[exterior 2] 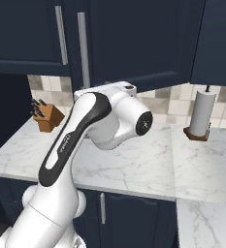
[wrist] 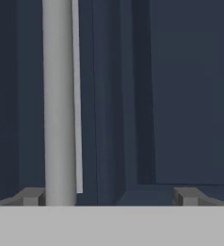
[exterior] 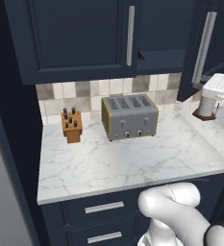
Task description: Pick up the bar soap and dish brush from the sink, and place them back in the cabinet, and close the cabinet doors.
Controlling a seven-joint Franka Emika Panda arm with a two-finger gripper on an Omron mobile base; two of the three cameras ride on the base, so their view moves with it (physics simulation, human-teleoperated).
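Observation:
The cabinet (exterior: 161, 33) hangs above the counter, its navy inner shelf (exterior: 160, 61) showing. Its left door (exterior: 75, 38) looks shut, and the right door (exterior: 200, 29) stands swung out, with its silver bar handle (exterior: 204, 48) facing me. In the hand view my gripper (wrist: 109, 196) is open and close to a navy door panel (wrist: 190, 96). The long silver handle (wrist: 59, 96) runs upright between my fingertips, just inside the left fingertip (wrist: 31, 196). A small dark thing (exterior: 141, 56) sits at the shelf's edge; I cannot tell what it is. The bar soap, dish brush and sink are out of view.
On the marble counter (exterior: 132, 163) stand a grey toaster (exterior: 129, 116), a wooden knife block (exterior: 71, 126) and a paper towel roll (exterior 2: 201, 114). Navy drawers (exterior: 104, 207) run below the counter's front edge. My own arm (exterior 2: 85, 140) blocks the middle of the right base view.

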